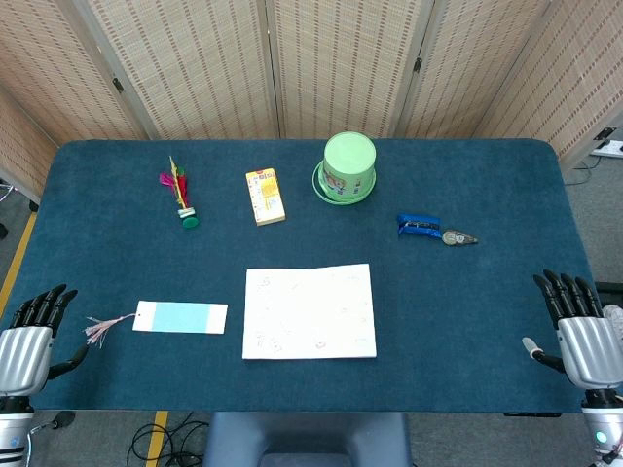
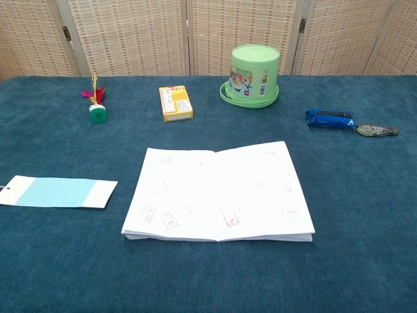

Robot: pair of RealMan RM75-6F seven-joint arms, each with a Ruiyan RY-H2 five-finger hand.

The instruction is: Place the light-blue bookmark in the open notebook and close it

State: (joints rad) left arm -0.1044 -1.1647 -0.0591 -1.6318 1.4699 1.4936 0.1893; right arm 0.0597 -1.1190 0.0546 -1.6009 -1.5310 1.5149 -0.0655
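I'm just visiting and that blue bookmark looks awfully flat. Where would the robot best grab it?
Probably by the long near edge of the bookmark, or its white left end by the tassel, with the left hand coming from the left. It lies flat on the cloth, so fingers must pinch an edge.

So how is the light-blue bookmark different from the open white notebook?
The light-blue paper bookmark is a narrow strip, while the open white notebook is a much bigger, nearly square spread. The bookmark has a blue middle with white ends and a pinkish tassel; the notebook's pages are white with small drawings. The bookmark lies to the notebook's left, apart from it. Both lie flat on the dark blue table, untouched by either hand.
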